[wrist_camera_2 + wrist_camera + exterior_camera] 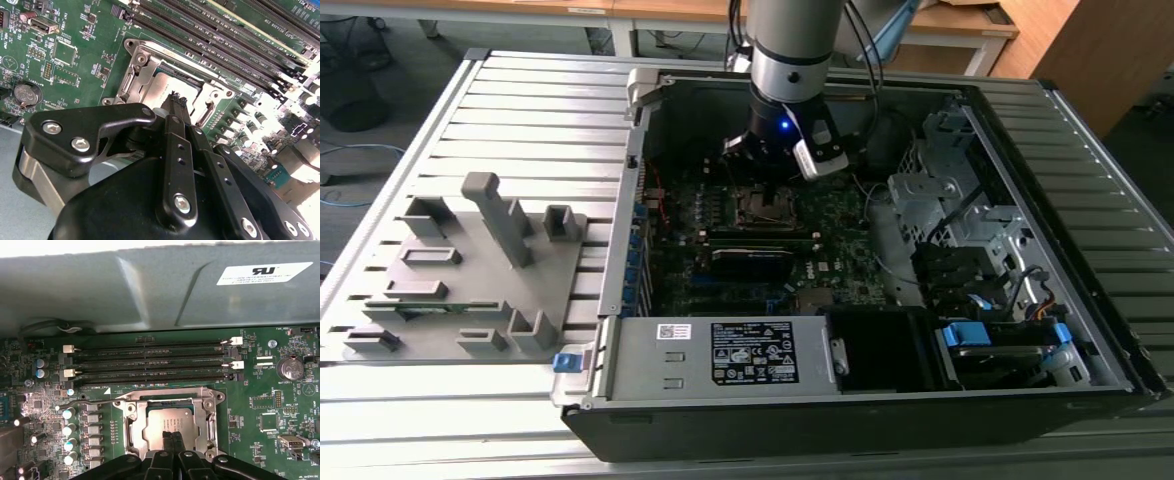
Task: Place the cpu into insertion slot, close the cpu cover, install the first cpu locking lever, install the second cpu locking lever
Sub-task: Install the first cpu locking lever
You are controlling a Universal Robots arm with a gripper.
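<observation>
The gripper (170, 435), fingers pressed together and holding nothing, sets its tips at the cpu (167, 419) framed by the cpu cover (207, 409), the arm pointing near-vertically down above the insertion slot (767, 208).

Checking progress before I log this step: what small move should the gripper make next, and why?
Probably raise the gripper slightly. Its shut jaws sit at the edge of the cpu, which is already in the insertion slot with the cpu cover apparently flat around it, so pressing further seems needless.
</observation>
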